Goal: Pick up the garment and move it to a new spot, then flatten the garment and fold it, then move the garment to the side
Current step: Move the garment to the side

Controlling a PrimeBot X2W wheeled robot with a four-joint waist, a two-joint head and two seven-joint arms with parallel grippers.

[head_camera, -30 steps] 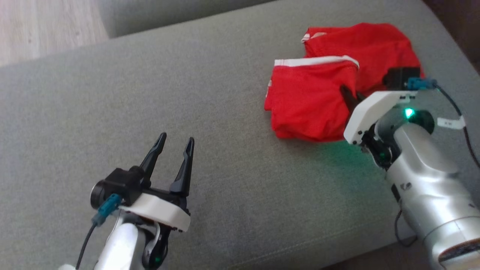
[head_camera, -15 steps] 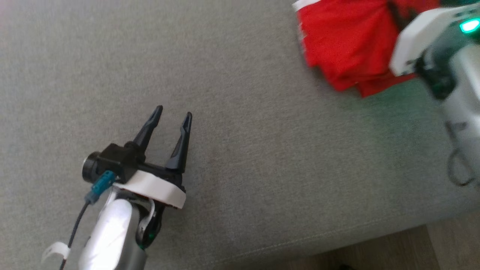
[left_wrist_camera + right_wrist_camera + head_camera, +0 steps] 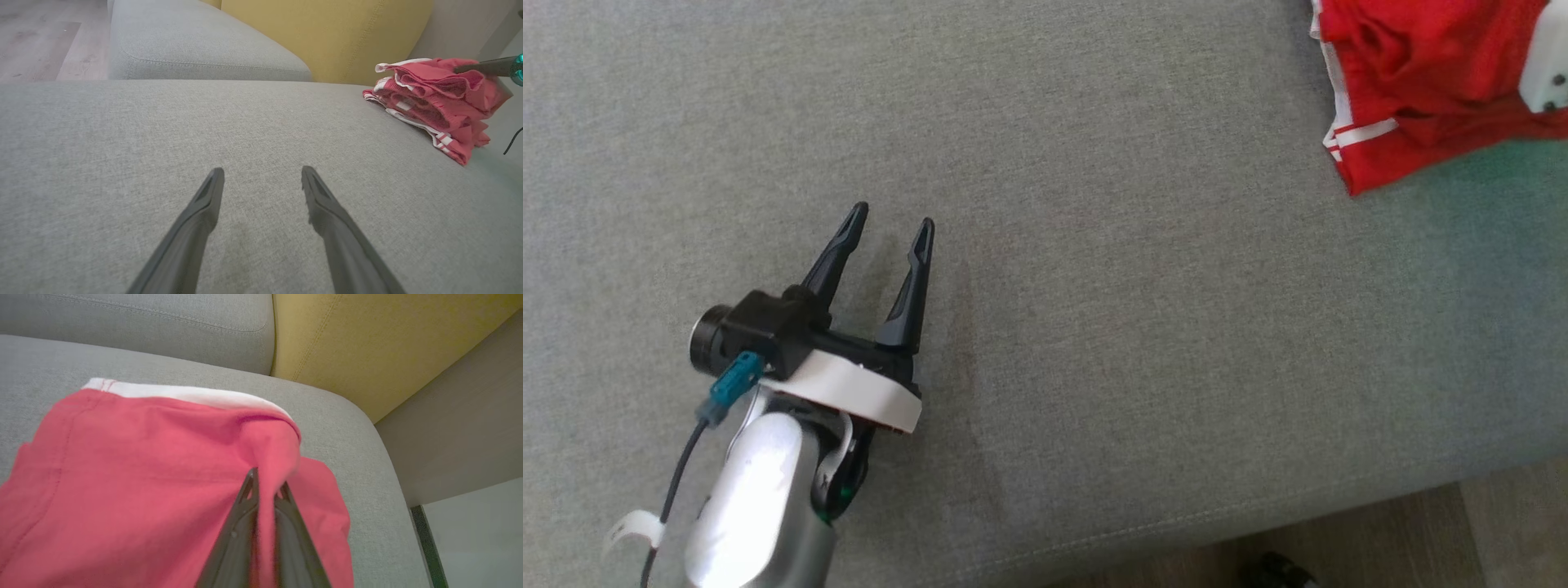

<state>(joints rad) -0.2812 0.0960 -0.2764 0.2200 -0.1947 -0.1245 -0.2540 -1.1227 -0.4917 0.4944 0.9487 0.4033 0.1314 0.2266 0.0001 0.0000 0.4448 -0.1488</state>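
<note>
Garment (image 3: 143, 465), one, red, pinched by right claw (image 3: 267, 482); left claw (image 3: 262, 171) spread wide.

Grey sofa (image 3: 1094, 343), yellow cushion (image 3: 327, 36), wooden floor (image 3: 36, 45)

We see open grey cushion (image 3: 1135, 327) stretching across left and centre; the bunched red garment (image 3: 1421, 82) crowds the upper right corner.

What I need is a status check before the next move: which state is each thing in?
red garment: folded in layers, resting on the cushion, one fold pinched.
right gripper: shut on a raised fold of the red garment.
left gripper: open, empty, over bare cushion, apart from the garment.
grey sofa cushion: flat, bearing the garment near its right end.
</note>
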